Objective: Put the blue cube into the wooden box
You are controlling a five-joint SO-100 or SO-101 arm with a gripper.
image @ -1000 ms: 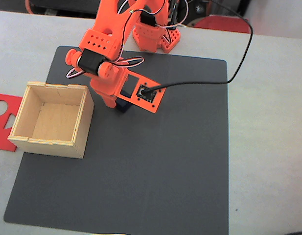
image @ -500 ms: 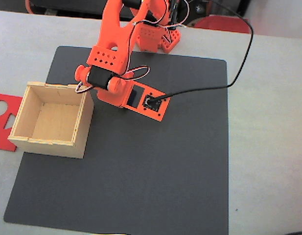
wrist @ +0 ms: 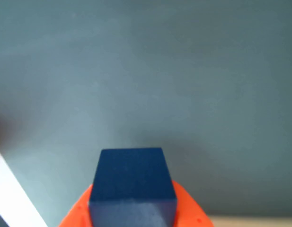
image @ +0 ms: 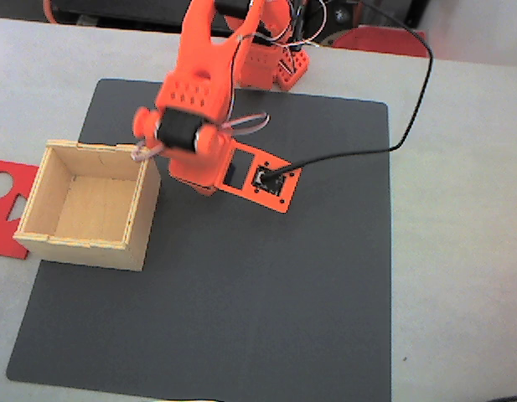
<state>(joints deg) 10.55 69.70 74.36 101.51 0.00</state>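
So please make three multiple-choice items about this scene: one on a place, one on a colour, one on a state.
1. In the fixed view, where does the wooden box stand?
A. left part of the dark mat
B. right part of the mat
C. off the mat

2. What colour is the flat sheet left of the box?
A. green
B. red
C. yellow

3. What is inside the box?
A. the blue cube
B. a cable
C. nothing

Answers:
1. A, it sits on the mat's left part.
2. B, the sheet is red.
3. C, its floor is bare; the wrist view shows the cube at the end effector.
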